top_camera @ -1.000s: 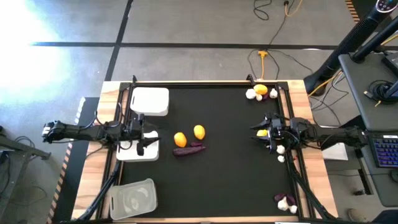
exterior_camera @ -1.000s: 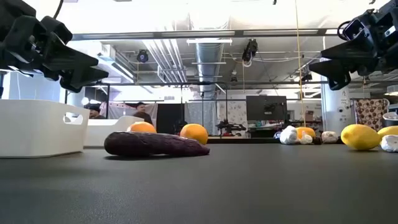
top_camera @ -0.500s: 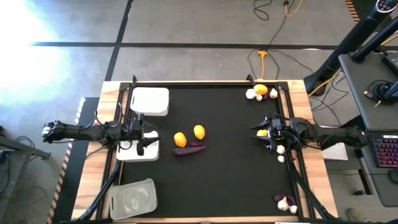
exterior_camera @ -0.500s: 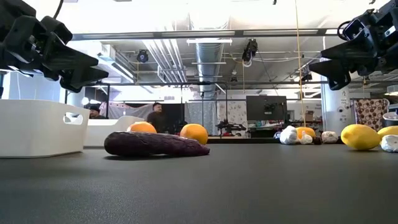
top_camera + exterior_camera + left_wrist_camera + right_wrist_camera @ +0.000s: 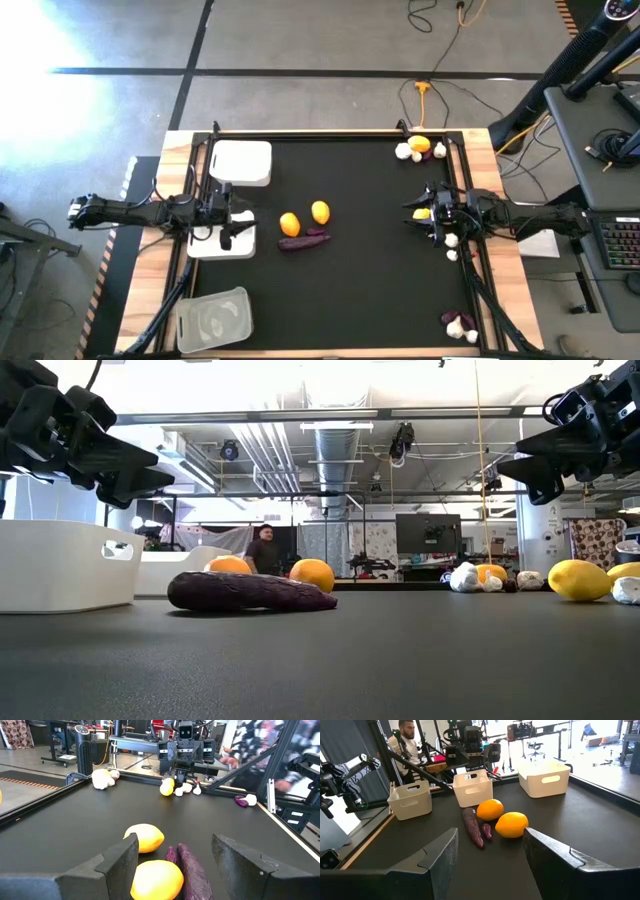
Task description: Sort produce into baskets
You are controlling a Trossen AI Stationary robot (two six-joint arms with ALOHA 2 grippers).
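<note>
Lying mid-table: two oranges (image 5: 289,223), two purple sweet potatoes (image 5: 302,240) (three baskets (image 5: 241,162)); both hands (image 5: 232,217) gape, empty.

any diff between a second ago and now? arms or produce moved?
Nothing on the table changed. The left gripper still hangs open over the middle white basket, and the right gripper still hangs open by the yellow fruit at the right edge, neither holding anything. The two orange fruits and the purple sweet potatoes lie where they were. Only a person in the room behind has walked rightward in the low view.
</note>
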